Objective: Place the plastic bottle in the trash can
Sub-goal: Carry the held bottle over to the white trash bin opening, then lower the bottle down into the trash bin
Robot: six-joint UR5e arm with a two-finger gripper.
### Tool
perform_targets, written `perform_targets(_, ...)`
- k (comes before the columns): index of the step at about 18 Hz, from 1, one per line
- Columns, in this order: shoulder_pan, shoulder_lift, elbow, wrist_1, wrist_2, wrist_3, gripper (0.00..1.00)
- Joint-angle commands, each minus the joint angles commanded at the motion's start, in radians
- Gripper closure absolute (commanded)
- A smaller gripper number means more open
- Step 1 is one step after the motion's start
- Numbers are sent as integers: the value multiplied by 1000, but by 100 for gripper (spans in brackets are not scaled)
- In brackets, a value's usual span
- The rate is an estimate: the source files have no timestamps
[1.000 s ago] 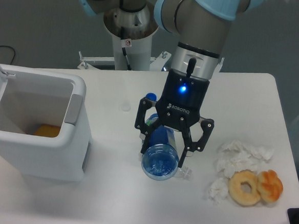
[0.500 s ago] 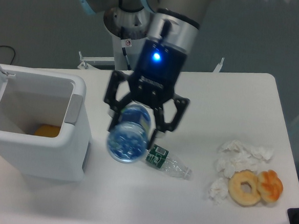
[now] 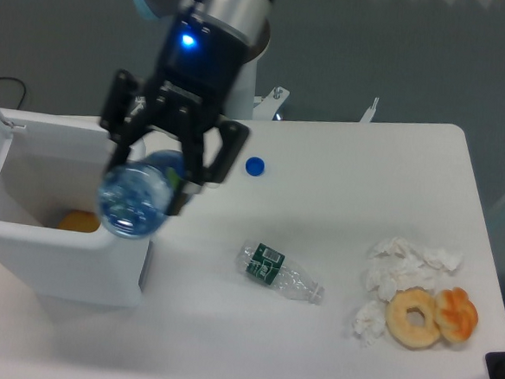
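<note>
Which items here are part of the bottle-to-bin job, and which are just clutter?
Job: plastic bottle, held by the gripper; trash can, lid open.

Clutter: crushed bottle, blue cap, tissues, two doughnuts, orange item in the bin.

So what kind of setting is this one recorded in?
Most likely a robotics lab test bench: a robot arm on a pedestal at a plain white table, a grey backdrop, and staged litter such as a crushed bottle, tissues and doughnuts beside a white bin.
</note>
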Motion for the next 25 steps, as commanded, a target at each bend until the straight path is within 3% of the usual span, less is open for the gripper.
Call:
perform_targets(9,-84,-2,-26,0,2,-2,22)
perform_targets(25,-150,-11,-69,2,2,2,20)
